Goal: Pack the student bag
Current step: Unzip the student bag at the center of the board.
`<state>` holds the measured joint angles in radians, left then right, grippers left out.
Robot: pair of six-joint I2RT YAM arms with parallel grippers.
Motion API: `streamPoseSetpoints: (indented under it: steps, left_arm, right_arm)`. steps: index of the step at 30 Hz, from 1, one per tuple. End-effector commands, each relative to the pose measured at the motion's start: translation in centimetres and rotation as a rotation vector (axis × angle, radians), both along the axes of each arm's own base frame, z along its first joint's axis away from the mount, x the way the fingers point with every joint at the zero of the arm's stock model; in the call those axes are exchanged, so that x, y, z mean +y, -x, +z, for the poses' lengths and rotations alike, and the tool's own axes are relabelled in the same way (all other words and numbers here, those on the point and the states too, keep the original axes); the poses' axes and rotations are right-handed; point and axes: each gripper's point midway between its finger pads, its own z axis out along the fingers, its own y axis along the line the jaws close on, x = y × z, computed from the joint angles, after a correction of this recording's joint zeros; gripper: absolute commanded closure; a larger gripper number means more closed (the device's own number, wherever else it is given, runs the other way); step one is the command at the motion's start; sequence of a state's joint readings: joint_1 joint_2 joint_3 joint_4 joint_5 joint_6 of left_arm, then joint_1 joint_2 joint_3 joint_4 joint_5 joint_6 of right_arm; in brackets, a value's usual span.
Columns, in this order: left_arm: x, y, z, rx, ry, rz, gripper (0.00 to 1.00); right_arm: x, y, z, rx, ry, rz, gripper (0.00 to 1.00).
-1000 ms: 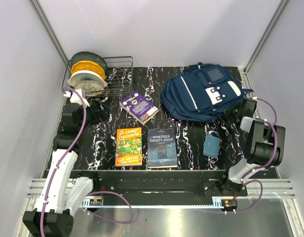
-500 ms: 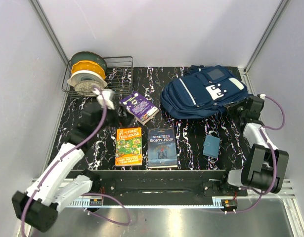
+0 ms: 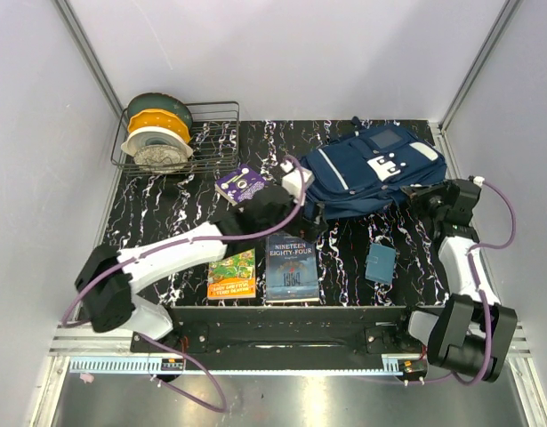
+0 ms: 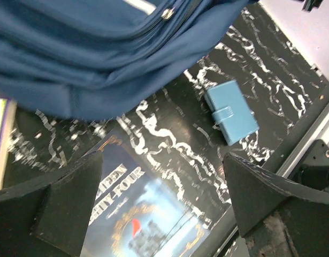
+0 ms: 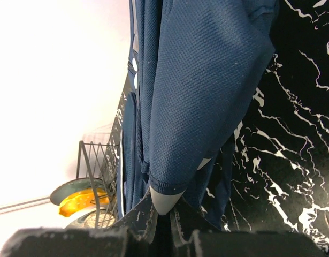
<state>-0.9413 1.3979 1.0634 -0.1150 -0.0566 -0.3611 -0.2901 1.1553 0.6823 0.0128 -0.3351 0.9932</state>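
Note:
The navy student bag (image 3: pixel 371 173) with white stripes and a grey patch lies at the back right of the table. My right gripper (image 3: pixel 417 194) is shut on a navy strap with a grey tip (image 5: pixel 169 198) at the bag's right side. My left gripper (image 3: pixel 310 211) is open and empty, hovering by the bag's front left edge; its view shows the bag fabric (image 4: pixel 100 59) above, the Nineteen Eighty-Four book (image 4: pixel 137 214) below and the teal pouch (image 4: pixel 230 111). That book (image 3: pixel 292 265), a Treehouse book (image 3: pixel 232 273) and a purple book (image 3: pixel 241 185) lie on the table.
A wire rack (image 3: pixel 180 138) with plates and bowls stands at the back left; it also shows in the right wrist view (image 5: pixel 94 176). The teal pouch (image 3: pixel 380 262) lies near the front right. White walls close in the table on three sides.
My left arm has swung from the back left across the books to the bag's front left edge. My right gripper holds the strap at the bag's right side, and the bag sits about where it was.

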Motion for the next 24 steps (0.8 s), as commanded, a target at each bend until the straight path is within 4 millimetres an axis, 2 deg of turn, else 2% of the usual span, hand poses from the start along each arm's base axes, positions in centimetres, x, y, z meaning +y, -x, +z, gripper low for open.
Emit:
streamPoseSetpoints:
  steps: [1,2,3,4,5,6,8,9,11,13,17,19,24]
  left_arm:
    - [-5.4,-1.8,2.8,-0.061,0.128,-0.018,0.01]
    - [-6.8,-1.6,3.8,-0.065,0.155,-0.042,0.01]
    - [-7.9,-1.7,2.5,-0.047,0.138,-0.056,0.01]
    - [-8.8,-1.6,2.6,-0.050,0.150,-0.071,0.01]
    - [-10.1,-1.1,3.7,-0.063,0.173,-0.099,0.01]
    - [-11.1,-1.1,2.8,-0.057,0.161,-0.111,0.01]
    - [-12.5,-1.1,3.3,-0.075,0.173,-0.117,0.01]
    - [-13.0,-1.2,2.8,-0.074,0.166,-0.116,0.01]
    - [-13.5,-1.0,2.6,-0.072,0.174,-0.137,0.03]
    - [-13.8,-0.9,2.8,-0.083,0.197,-0.156,0.03]
    - [-14.8,0.9,1.9,-0.060,0.223,-0.266,0.05]
    - [-15.3,1.5,1.0,-0.041,0.220,-0.297,0.08]
    - [-15.0,1.2,-1.9,0.005,0.205,-0.250,0.07]
  right_arm:
    - [1.4,0.6,4.9,-0.131,-0.086,0.010,1.00]
    - [1.5,0.9,5.3,-0.135,-0.093,-0.002,1.00]
    - [1.6,1.1,5.2,-0.121,-0.097,-0.005,1.00]
    - [1.4,1.2,5.0,-0.099,-0.096,-0.027,1.00]
    - [1.4,1.3,5.1,-0.094,-0.100,-0.037,1.00]
    - [1.5,1.5,4.9,-0.083,-0.105,-0.044,1.00]
    - [1.7,1.4,5.3,-0.096,-0.107,-0.035,1.00]
    - [1.6,1.4,5.6,-0.086,-0.102,-0.039,1.00]
    - [1.5,1.6,5.6,-0.078,-0.090,-0.038,1.00]
    - [1.7,1.5,6.7,-0.088,-0.057,-0.006,1.00]
    - [2.6,1.2,7.6,-0.074,-0.066,0.060,1.00]
    - [3.0,1.1,8.0,-0.078,-0.076,0.090,1.00]
    - [3.2,1.1,7.4,-0.071,-0.120,0.074,1.00]
